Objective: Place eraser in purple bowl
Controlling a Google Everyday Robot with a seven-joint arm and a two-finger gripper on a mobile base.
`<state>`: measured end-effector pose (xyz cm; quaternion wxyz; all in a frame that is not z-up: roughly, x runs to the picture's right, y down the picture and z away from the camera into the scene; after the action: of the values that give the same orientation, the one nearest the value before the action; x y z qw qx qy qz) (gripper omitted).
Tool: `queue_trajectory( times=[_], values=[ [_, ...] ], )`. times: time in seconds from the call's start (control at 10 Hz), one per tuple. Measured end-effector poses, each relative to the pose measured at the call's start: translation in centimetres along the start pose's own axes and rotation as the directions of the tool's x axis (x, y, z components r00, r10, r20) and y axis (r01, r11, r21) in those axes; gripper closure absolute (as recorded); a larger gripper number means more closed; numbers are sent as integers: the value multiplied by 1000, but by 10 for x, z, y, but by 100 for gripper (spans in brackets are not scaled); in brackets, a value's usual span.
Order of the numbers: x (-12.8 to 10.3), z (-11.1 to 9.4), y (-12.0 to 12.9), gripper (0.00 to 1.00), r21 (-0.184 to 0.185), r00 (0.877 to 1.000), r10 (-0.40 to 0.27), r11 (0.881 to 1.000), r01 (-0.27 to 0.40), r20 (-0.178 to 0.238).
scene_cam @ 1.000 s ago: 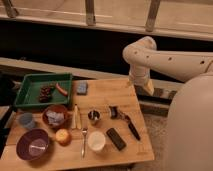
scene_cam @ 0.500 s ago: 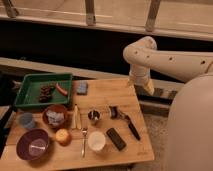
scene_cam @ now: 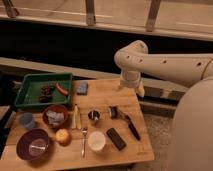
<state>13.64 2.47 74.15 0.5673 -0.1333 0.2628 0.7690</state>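
The eraser (scene_cam: 116, 138), a small flat black block, lies on the wooden table (scene_cam: 107, 95) near the front, just right of the white cup (scene_cam: 96, 141). The purple bowl (scene_cam: 33, 145) stands at the front left corner, with a pale gleam on its glossy inside. My white arm comes in from the right and bends down over the table's back right edge. My gripper (scene_cam: 140, 90) hangs there at the arm's end, well above and behind the eraser, far from the bowl, and touches nothing.
A green tray (scene_cam: 30, 82) with food is at the back left, with a blue-grey block (scene_cam: 82, 88) beside it. A reddish-brown bowl (scene_cam: 55, 116), small blue cup (scene_cam: 26, 120), orange fruit (scene_cam: 63, 135), fork (scene_cam: 84, 140), metal cup (scene_cam: 93, 115) and black-handled utensil (scene_cam: 131, 127) fill the middle.
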Motion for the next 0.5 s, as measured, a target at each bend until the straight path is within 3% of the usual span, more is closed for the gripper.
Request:
queue_trajectory(
  times=[0.3, 0.5],
  values=[
    [26, 23, 6, 20, 2, 993, -84, 996, 85, -78],
    [54, 34, 9, 20, 27, 975, -173, 984, 178, -141]
  ],
)
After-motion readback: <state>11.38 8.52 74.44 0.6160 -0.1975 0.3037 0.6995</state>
